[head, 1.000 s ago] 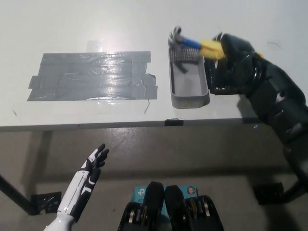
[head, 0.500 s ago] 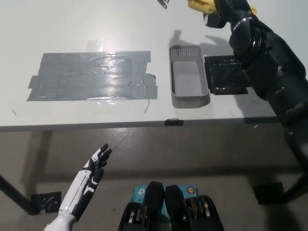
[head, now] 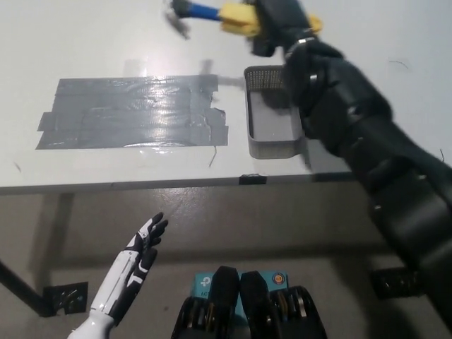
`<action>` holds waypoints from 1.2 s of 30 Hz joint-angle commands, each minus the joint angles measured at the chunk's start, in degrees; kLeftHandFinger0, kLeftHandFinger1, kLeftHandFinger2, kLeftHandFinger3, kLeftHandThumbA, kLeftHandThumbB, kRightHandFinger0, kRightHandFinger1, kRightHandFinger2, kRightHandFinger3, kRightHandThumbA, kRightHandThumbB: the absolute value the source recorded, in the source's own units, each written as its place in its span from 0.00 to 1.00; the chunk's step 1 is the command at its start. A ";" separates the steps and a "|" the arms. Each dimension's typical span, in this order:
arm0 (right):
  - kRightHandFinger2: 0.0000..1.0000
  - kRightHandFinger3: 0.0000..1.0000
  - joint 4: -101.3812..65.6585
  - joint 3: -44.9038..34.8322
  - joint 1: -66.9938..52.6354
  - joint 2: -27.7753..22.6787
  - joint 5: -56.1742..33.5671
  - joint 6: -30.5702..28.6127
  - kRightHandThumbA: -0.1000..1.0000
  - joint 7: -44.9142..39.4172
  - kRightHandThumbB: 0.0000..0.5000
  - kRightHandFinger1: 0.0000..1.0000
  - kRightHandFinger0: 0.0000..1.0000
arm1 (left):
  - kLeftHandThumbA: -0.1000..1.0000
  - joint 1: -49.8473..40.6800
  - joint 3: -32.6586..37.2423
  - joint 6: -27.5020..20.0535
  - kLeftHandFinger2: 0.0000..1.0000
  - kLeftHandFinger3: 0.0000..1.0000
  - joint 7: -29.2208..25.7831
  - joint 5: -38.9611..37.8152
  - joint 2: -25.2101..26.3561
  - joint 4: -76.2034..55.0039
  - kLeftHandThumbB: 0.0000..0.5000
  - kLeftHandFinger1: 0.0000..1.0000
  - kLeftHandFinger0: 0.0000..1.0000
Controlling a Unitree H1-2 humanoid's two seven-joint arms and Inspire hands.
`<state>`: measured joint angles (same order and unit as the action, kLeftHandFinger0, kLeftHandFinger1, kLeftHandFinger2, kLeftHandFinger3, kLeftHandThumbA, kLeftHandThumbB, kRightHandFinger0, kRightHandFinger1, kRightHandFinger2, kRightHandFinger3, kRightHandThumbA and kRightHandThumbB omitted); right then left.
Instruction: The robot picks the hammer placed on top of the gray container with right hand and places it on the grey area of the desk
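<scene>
Carrying step: the right hand (head: pixel 272 25) was closed on the hammer (head: pixel 212 13) by its yellow grip, holding it in the air near the top edge of the view, above the white desk (head: pixel 106 42).

Left hand: the white left hand (head: pixel 138 251) rested low, below the desk's front edge and far from the working hand, its fingers spread and holding nothing.

Grey area: the patch of grey tape (head: pixel 131 111) lay on the desk to the lower left of the right hand, well apart from it and bare.

Hammer: its metal head pointed left, away from the hand, over the white surface just beyond the far edge of the tape; the blue shaft ran back into the yellow grip inside the fist.

Gray container: the gray container (head: pixel 272 134) sat just below the right hand and forearm, partly hidden by the black arm, with nothing visible in the part that showed.

Stage, as a judgement: the pick looked done and the transfer was mid-way, with the hammer clear of the container but not yet over the tape.

Next move, as a judgement: the arm would need to travel further left and toward the robot, then lower until the hammer lay on the tape before the fingers opened.

Risk, as a judgement: letting go from this height or position would probably drop the head onto bare white desk.
</scene>
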<state>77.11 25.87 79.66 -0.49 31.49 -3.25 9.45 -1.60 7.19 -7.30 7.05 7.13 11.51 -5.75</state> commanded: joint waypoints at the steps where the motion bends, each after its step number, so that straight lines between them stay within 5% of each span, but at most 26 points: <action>1: 0.84 0.83 -0.02 1.20 7.88 4.01 1.24 0.10 0.00 3.82 0.36 0.38 0.00 | 1.00 0.21 1.47 -1.00 1.00 1.00 1.38 0.95 0.00 -1.51 0.71 1.00 1.00; 3: 0.84 0.90 0.62 1.47 8.15 4.95 1.33 0.43 0.00 4.07 0.38 0.43 0.00 | 1.00 0.19 1.99 -1.01 1.00 1.00 1.23 1.35 -0.22 -1.62 0.72 1.00 1.00; 12: 0.79 0.79 2.66 1.46 7.81 9.83 0.63 0.34 0.00 5.10 0.42 0.32 0.00 | 1.00 0.12 3.70 -2.25 1.00 1.00 1.23 2.66 -0.30 -1.86 0.69 1.00 1.00; 13: 0.78 0.69 2.85 1.31 7.81 10.22 0.41 0.39 0.00 4.57 0.46 0.33 0.00 | 1.00 0.16 3.82 -2.09 1.00 1.00 1.34 2.59 -0.34 -2.05 0.69 1.00 1.00; 14: 0.83 0.76 3.08 1.35 7.80 10.63 0.41 0.83 0.00 4.30 0.52 0.38 0.03 | 1.00 0.13 3.98 -1.72 1.00 1.00 1.59 2.34 -0.36 -2.38 0.70 1.00 1.00; 15: 0.67 0.57 3.22 1.42 7.66 10.85 0.49 1.14 0.00 4.48 0.55 0.32 0.01 | 1.00 0.02 4.21 -1.31 1.00 1.00 1.76 2.13 -0.47 -2.66 0.71 1.00 1.00; 17: 0.61 0.43 3.48 1.52 7.39 11.19 0.58 1.75 0.00 4.34 0.55 0.25 0.00 | 1.00 -0.19 4.61 -0.55 1.00 1.00 2.03 1.79 -0.74 -3.18 0.73 1.00 1.00; 20: 0.47 0.52 3.72 1.45 6.60 12.11 0.44 2.39 0.00 4.35 0.55 0.23 0.01 | 1.00 -0.13 5.52 0.00 1.00 1.00 2.26 2.73 -0.59 -3.74 0.75 1.00 1.00; 21: 0.39 0.48 3.68 1.52 6.16 12.22 0.52 1.69 0.00 5.26 0.53 0.19 0.00 | 1.00 0.02 5.74 0.10 1.00 1.00 2.24 2.84 -0.59 -3.79 0.75 1.00 1.00; 24: 0.30 0.60 3.89 1.18 5.62 13.06 0.10 1.97 0.00 5.25 0.46 0.09 0.00 | 1.00 0.66 6.38 -0.55 1.00 1.00 2.33 3.11 -0.61 -3.30 0.71 1.00 1.00; 25: 0.22 0.48 4.07 1.47 5.40 13.60 0.30 2.23 0.00 4.52 0.43 0.02 0.00 | 1.00 0.84 6.62 -0.85 1.00 1.00 2.38 3.20 -0.69 -3.23 0.69 1.00 1.00; 26: 0.14 0.22 4.05 1.79 5.22 13.81 0.62 2.21 0.00 4.61 0.38 0.00 0.00 | 1.00 0.94 6.77 -0.66 1.00 1.00 2.40 3.34 -0.78 -3.41 0.69 1.00 1.00; 29: 0.64 0.48 4.40 3.71 3.61 15.24 2.25 2.39 0.00 5.25 0.33 0.22 0.02 | 1.00 1.40 7.25 0.69 1.00 1.00 2.84 3.76 -0.74 -4.47 0.72 1.00 1.00; 30: 0.68 0.56 4.38 3.91 3.54 15.19 2.22 2.42 0.00 5.30 0.32 0.29 0.00 | 1.00 1.47 7.36 0.86 1.00 1.00 2.86 3.90 -0.82 -4.54 0.72 1.00 1.00; 31: 0.67 0.59 4.64 4.47 2.58 15.79 2.45 2.61 0.00 4.42 0.31 0.32 0.04 | 1.00 1.68 7.46 1.27 1.00 1.00 2.98 4.35 -0.65 -4.84 0.69 1.00 1.00; 36: 0.37 0.41 4.84 5.30 0.66 16.37 2.39 2.55 0.14 3.37 0.37 0.16 0.00 | 1.00 2.34 7.82 1.58 1.00 1.00 3.27 4.90 -0.54 -5.18 0.63 1.00 1.00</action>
<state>82.48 30.55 77.95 15.09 33.27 -0.42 11.14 -0.39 14.70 -5.92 9.29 10.74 11.02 -9.06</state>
